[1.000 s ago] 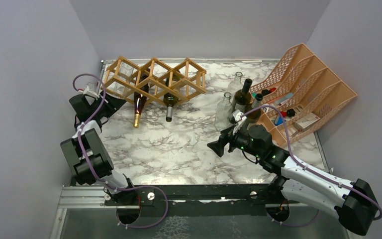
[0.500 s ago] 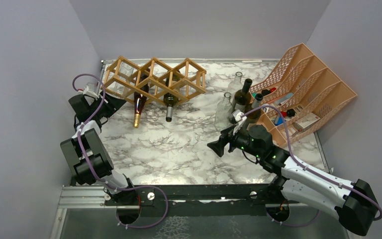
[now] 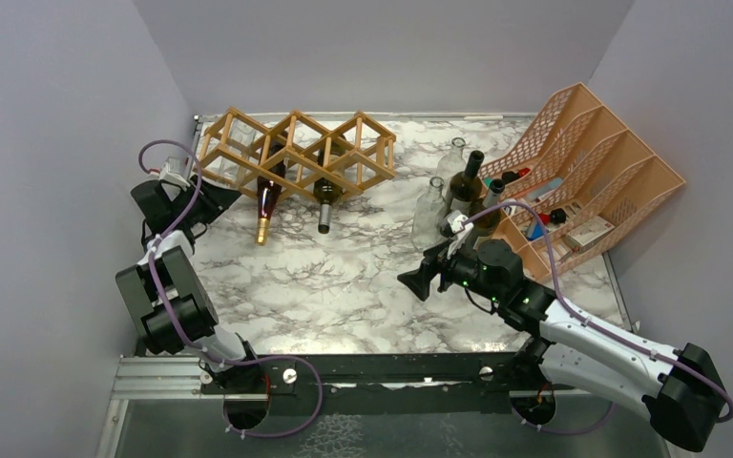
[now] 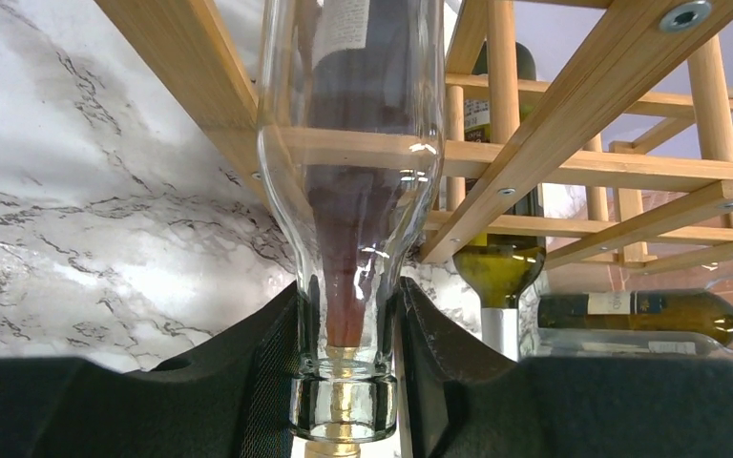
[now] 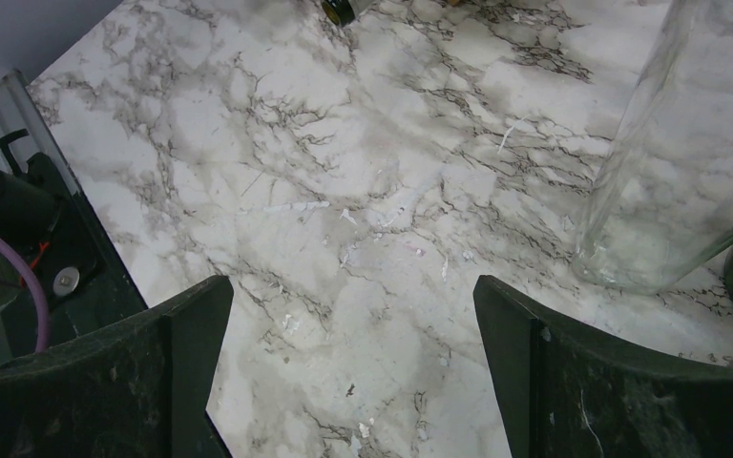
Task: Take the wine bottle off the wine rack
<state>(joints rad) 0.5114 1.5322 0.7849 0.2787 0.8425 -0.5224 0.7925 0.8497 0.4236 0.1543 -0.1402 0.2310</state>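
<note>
Left claw [image 4: 348,329] is clenched on the neck of the clear wine bottle [image 4: 348,172], pads [image 4: 272,353] pressing just behind the lip. That bottle lies in the end cell of the wine rack [image 4: 573,105], the cell nearest the left arm, with its neck poking out the rack's front. So the grip is on, and by the look of it the pull is the step in hand.

To do it well, draw straight back along the bottle's own axis and out of the rack's front, with no twist. The glass shoulder sits close against the wooden rails, and any sideways drag could shove the whole rack across the counter [image 5: 296,143]. It's smooth glass on a narrow neck; the lip should catch a slip, but slow is the way.

Mind the dark red bottle [image 3: 267,198] one cell along the rack, since its neck juts out the front too. Right claw [image 5: 353,296] hangs spread wide, holding nothing, well away from the rack.
</note>
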